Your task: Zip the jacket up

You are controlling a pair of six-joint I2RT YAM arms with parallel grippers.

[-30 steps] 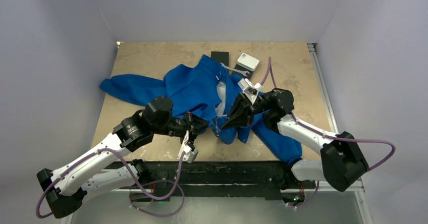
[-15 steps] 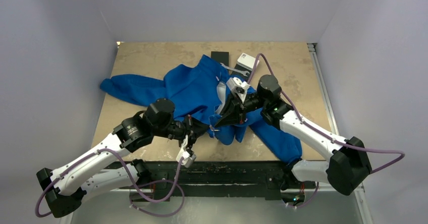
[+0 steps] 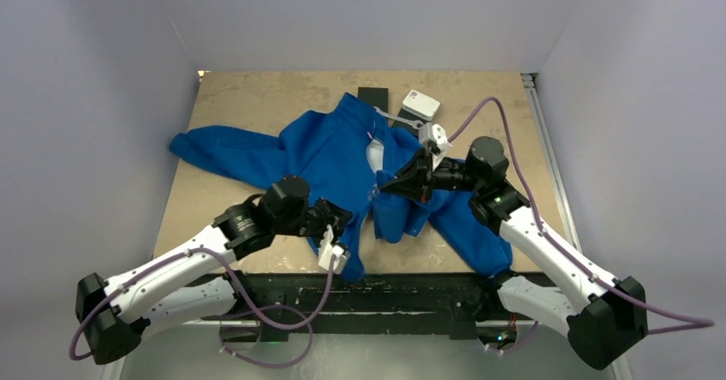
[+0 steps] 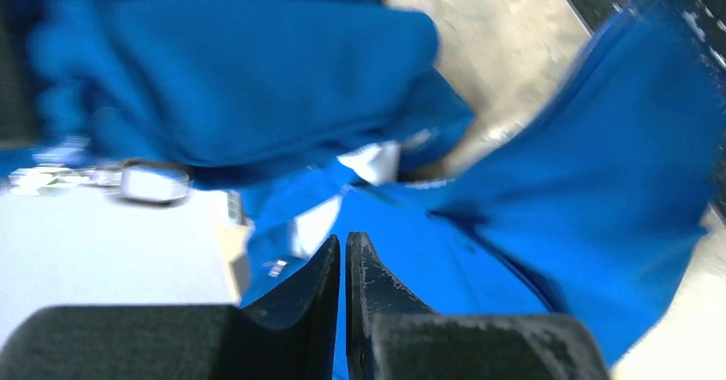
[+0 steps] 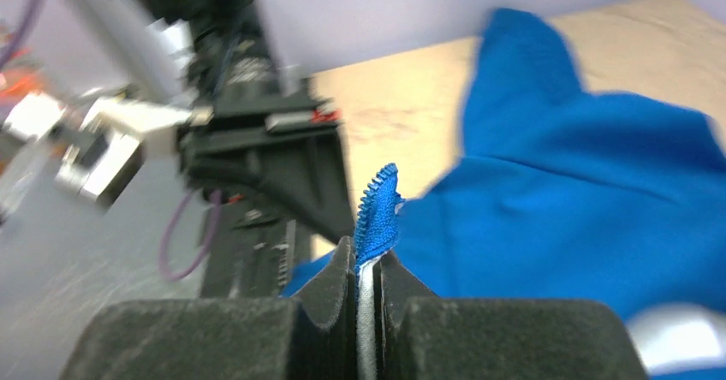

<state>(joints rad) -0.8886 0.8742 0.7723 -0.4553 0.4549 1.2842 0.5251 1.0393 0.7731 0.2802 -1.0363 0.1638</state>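
Note:
The royal-blue jacket (image 3: 317,153) lies spread over the middle of the table, with white lining showing at its open front. My right gripper (image 3: 387,185) is shut on the front edge. In the right wrist view the toothed blue zipper tape (image 5: 379,200) and a strip of white lining stand up between the fingers (image 5: 338,269). My left gripper (image 3: 345,230) is at the jacket's lower hem near the table's front edge. Its jaws are almost together (image 4: 342,241), with blue fabric (image 4: 556,226) in the thin slit. A flap of hem hangs beside it.
At the back of the table (image 3: 257,97) lie a white box (image 3: 420,104), a black flat item (image 3: 372,96) and a silver wrench (image 3: 395,120) just past the collar. A black rail (image 3: 428,284) runs along the near edge, and a metal rail (image 3: 541,140) along the right side.
My right gripper has swung back and to the right, still holding the zipper edge. My left arm has moved lower, and the hem has been drawn out toward the front edge.

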